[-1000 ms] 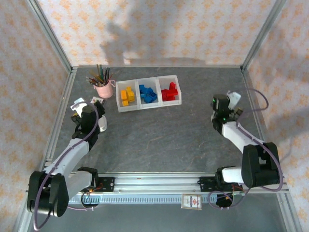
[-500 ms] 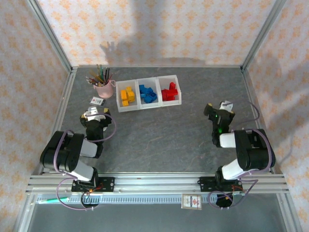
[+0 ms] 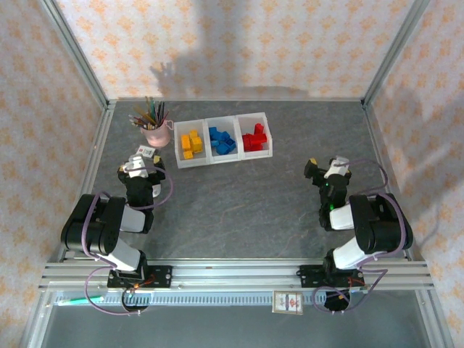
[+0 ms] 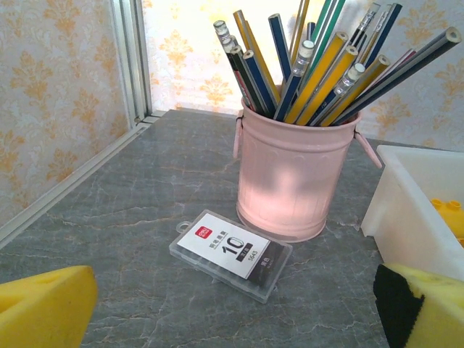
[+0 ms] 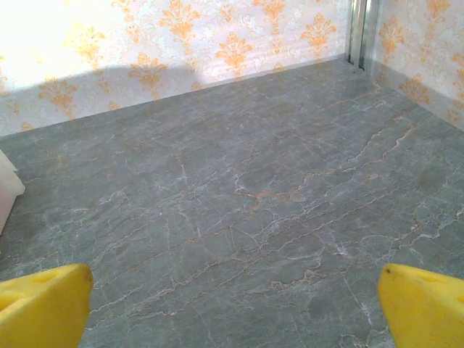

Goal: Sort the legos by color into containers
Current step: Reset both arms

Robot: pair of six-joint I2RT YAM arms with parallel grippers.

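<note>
While both arms sit folded low near their bases, the left gripper [image 3: 139, 164] stands released, its yellow fingers [image 4: 43, 308] spread wide with nothing between them, and the right gripper [image 3: 330, 168] is likewise released and empty, its own yellow fingers [image 5: 43, 304] parted above the bare grey bench [image 5: 254, 181]. Just ahead of the left gripper a small clear box [image 4: 230, 254] with a white label lies flat on the bench, and right behind that box stands a pink cup [image 4: 293, 181] packed with pencils [image 4: 319, 58]. Ahead and to the right of the left gripper, beside the cup but apart from it, sits the white tray of three containers [image 3: 206, 139], and the left wrist view catches its nearest wall. All the bricks in sight lie inside it, one colour to a bin: yellow bricks [image 3: 191, 143] in the bin closest to the left gripper, blue bricks [image 3: 222, 140] in the middle one, red bricks [image 3: 254, 137] in the bin on the right gripper's side. From the right gripper the tray lies ahead and to the left, well apart, with open bench between them
</note>
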